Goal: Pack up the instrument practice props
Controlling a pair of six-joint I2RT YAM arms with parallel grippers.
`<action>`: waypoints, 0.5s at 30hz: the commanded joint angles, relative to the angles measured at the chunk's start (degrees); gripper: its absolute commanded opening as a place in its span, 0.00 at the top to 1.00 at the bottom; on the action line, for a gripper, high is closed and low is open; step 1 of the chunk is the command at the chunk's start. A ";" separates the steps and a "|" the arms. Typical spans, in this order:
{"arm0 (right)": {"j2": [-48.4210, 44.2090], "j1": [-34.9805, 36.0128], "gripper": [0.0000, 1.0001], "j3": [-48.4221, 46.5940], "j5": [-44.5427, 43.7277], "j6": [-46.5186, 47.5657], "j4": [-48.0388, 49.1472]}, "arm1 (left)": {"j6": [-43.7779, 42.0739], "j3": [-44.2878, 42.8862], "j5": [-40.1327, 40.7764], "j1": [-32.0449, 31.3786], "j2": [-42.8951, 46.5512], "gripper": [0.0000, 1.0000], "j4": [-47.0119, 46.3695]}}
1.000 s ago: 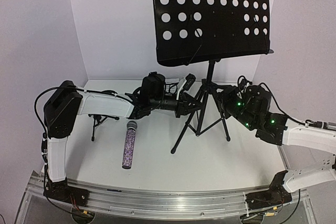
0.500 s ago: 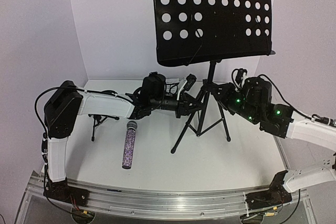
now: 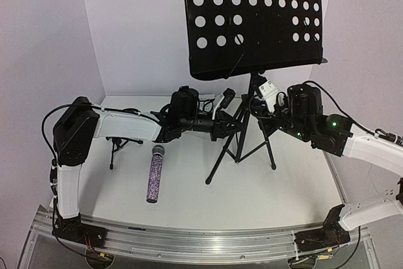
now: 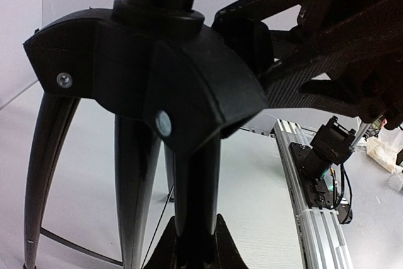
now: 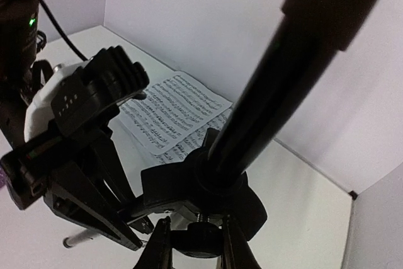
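The tall black perforated music stand [image 3: 255, 20] stands on its tripod legs [image 3: 221, 155] at mid-table. My left gripper [image 3: 228, 125] is shut on one leg just below the hub; the left wrist view shows that leg [image 4: 196, 187] between my fingers [image 4: 252, 257]. My right gripper [image 3: 258, 105] is at the hub from the right. In the right wrist view its fingers [image 5: 157, 250] sit tight on either side of the black knob [image 5: 196, 244] under the hub. The glittery purple microphone [image 3: 154, 173] lies on the table. The small black mic stand [image 3: 119, 144] stands behind my left arm. White sheet-music pages [image 5: 167, 114] lie behind the stand.
White walls close the table at the back and both sides. An aluminium rail [image 3: 201, 240] runs along the near edge. My left arm [image 3: 119, 125] stretches across the table's left half, over the mic stand.
My right gripper has turned at the stand's hub. My left arm, the microphone and the stand have not moved.
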State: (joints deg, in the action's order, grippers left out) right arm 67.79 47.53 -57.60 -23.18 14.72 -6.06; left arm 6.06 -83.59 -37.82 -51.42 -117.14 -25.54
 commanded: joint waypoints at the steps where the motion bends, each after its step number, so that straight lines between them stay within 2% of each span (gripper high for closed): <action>1: -0.05 -0.39 0.95 -2.02 -0.23 16.50 -1.94 | -3.23 -2.77 -2.35 0.83 -0.69 1.00 -0.61; 2: -0.24 -0.39 0.88 -1.77 -1.24 16.90 -1.93 | -3.18 -2.86 -2.35 0.87 -0.72 1.00 -0.69; 5: -1.30 -0.37 0.52 -1.04 -5.37 15.15 -2.28 | -2.68 -2.82 -2.52 1.07 -0.72 1.00 -1.05; 7: -3.04 -0.50 0.35 -0.79 -6.72 10.95 -3.93 | -2.33 -2.71 -2.74 1.16 -0.73 1.00 -1.15; 11: -6.40 -2.58 0.25 -0.72 -1.30 1.03 -14.82 | -1.99 -2.39 -2.88 1.29 -0.90 1.00 -1.72; 15: -11.05 -6.81 0.26 3.61 10.81 -6.55 -21.85 | -1.76 -2.19 -2.97 1.37 -1.12 1.00 -2.47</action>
State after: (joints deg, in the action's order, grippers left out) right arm 61.35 44.33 -57.18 -23.17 18.06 -18.61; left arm 6.03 -83.99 -39.16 -50.89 -117.49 -25.64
